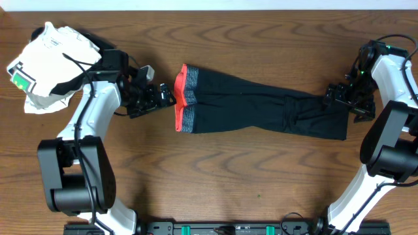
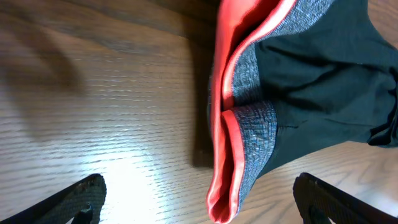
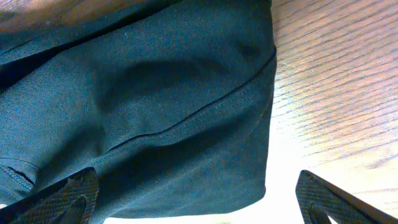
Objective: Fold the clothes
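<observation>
Lying clothes [image 1: 261, 108], between left tool [image 1: 164, 96], right tool [image 1: 328, 96]

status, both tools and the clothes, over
Left tool open at the waistband, holding nothing. Right tool open at the hem end. Clothes flat, unfolded. White garment beside left arm, not in the way.

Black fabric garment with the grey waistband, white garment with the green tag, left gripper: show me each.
Black fabric garment with grey waistband [image 1: 261, 108], overhead view, mid-leg fabric.
White garment with green tag [image 1: 55, 49], overhead view, crumpled middle.
Left gripper [image 1: 168, 98], overhead view, between its fingertips.
</observation>
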Available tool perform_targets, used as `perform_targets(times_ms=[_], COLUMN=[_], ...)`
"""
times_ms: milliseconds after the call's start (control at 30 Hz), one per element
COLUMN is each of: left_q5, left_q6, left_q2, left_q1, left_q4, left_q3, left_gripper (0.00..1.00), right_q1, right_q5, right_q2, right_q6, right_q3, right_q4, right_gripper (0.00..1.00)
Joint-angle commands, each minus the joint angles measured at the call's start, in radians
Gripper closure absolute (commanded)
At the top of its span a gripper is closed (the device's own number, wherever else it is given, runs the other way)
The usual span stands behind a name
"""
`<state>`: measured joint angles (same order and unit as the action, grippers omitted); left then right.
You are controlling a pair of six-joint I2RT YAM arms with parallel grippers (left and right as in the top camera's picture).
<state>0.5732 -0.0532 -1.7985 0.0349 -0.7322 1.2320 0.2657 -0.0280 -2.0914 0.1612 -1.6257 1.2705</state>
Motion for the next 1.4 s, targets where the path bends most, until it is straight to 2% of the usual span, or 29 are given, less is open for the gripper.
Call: perform_targets(times_ms=[0,233,667,1033,1367], left_q5=[0.030,0.030,0.205,0.204,0.201], left_q6=[0.016,0.014,0.015,0.014,-0.051], left_q2=[-0.022,-0.060,-0.175,-0.175,-0.180], left_q1=[-0.016,-0.048,-0.050,-0.098,-0.144], left_q4=[0.005,0.034,0.098,0.124,0.185], left_q3=[-0.004,-0.004,-0.004,-0.004,-0.004], left_gripper=[0.02,0.02,0.02,0.02,0.02], right_q1=[0.008,0.008,0.008,0.008,0.008], right_q5=[-0.006,-0.006,-0.007,-0.032,-0.033], right_q2=[0.023,0.023,0.023,0.023,0.023], right_q6=[0.018,0.018,0.018,0.018,0.018], right_q3=[0.005,0.005,0.005,0.005,0.005], right_q4=[-0.005,-0.006,-0.003,-0.004,0.001], right_gripper=[0.01,0.01,0.01,0.01,0.01])
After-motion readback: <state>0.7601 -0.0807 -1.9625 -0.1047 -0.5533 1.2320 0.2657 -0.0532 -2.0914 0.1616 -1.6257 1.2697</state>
